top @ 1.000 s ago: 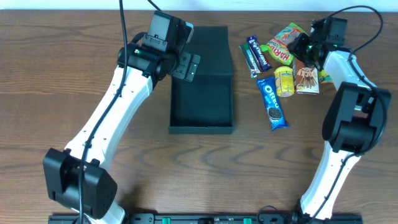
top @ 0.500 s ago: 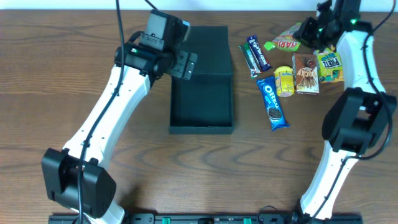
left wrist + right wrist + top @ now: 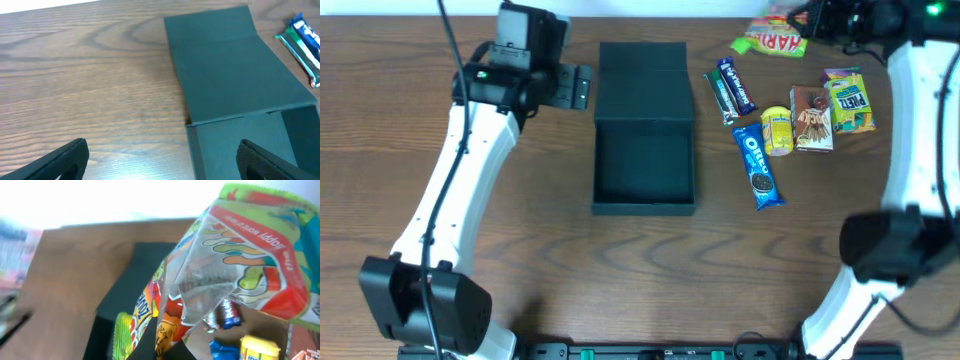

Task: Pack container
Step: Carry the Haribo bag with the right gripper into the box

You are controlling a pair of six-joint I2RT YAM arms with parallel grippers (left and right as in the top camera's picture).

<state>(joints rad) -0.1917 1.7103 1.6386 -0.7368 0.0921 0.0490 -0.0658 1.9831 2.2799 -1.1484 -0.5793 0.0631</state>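
The container point(image 3: 645, 150) is a dark square box lying open mid-table, its flap lid folded back toward the far edge. My left gripper point(image 3: 572, 88) hovers open just left of the lid. In the left wrist view its fingers point(image 3: 60, 161) straddle bare wood and the container point(image 3: 230, 70) edge, with nothing between them. My right gripper point(image 3: 815, 20) is raised at the far right, shut on a colourful gummy bag point(image 3: 775, 42). In the right wrist view the gummy bag point(image 3: 235, 265) hangs from the gripper point(image 3: 197, 345), with the container point(image 3: 122, 300) below.
Right of the container lie two snack bars point(image 3: 732, 88), a blue cookie pack point(image 3: 758, 168), a yellow packet point(image 3: 777, 130), a brown packet point(image 3: 811, 118) and a green-yellow packet point(image 3: 848, 102). Both snack bars point(image 3: 302, 40) also show in the left wrist view.
My right gripper has lifted the gummy bag off the snack pile and carried it toward the far edge. My left gripper has drawn leftward off the container's lid, staying open.
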